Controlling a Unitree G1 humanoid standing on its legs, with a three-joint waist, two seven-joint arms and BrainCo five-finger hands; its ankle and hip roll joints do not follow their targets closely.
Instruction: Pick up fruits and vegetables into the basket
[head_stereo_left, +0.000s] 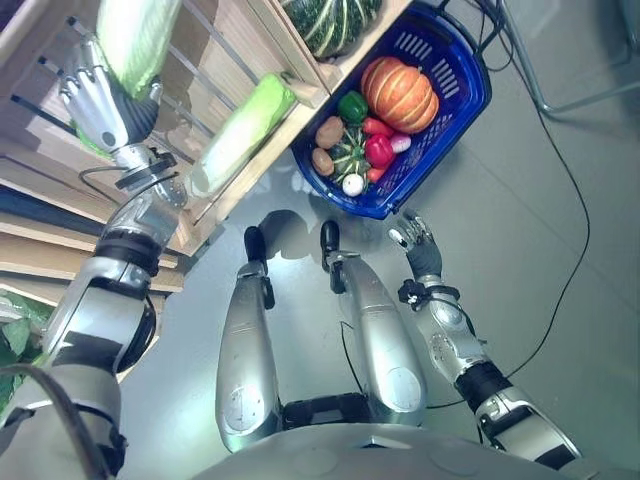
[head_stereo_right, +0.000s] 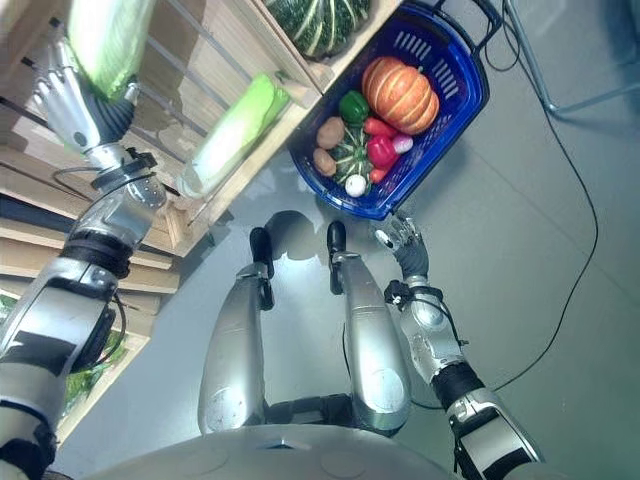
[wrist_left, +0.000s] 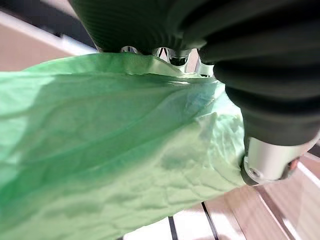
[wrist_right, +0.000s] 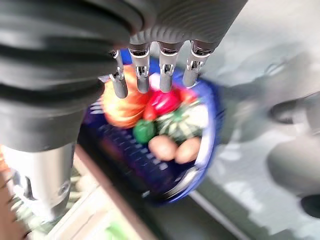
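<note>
Two long pale-green napa cabbages showed: one (head_stereo_left: 135, 40) was held above the slatted wooden shelf (head_stereo_left: 225, 60), clasped by the left hand (head_stereo_left: 100, 105); the other (head_stereo_left: 240, 130) lay diagonally nearby. The right hand (head_stereo_left: 418, 240), fingers relaxed, hovered beside the one blue plastic basket (head_stereo_left: 455, 120).

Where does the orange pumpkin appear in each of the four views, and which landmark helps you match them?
Left eye view: orange pumpkin, upper right, in the blue basket.
Right eye view: upper right, same basket.
Left wrist view: not in it.
Right wrist view: centre left, past the right hand.
Shared landmark: the blue basket.
</note>
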